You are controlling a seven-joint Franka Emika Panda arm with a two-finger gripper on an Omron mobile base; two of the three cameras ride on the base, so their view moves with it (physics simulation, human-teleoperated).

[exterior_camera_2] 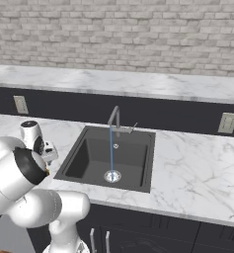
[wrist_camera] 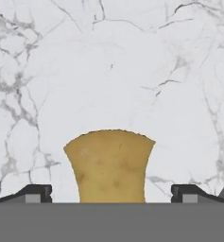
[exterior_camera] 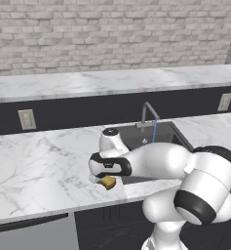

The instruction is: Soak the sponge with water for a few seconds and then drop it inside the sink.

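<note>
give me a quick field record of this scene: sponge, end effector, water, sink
sponge: on the marble counter, left of the sink, between the open fingers
end effector: open, fingers either side of the sponge, not closed on it
water: running, thin stream from the faucet to the drain
sink: dark basin, no sponge inside

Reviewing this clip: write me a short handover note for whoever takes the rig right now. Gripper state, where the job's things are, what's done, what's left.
Gripper: open, fingers either side of the sponge, not closed on it.
Sponge: lying on the marble counter, left of the sink, near the counter's front edge.
Water: running from the faucet straight down to the drain.
Done: tap is on, hand is lined up over the sponge.
Left: close on the sponge, lift it, carry it right into the stream, hold a few seconds, then release it into the basin.
</note>
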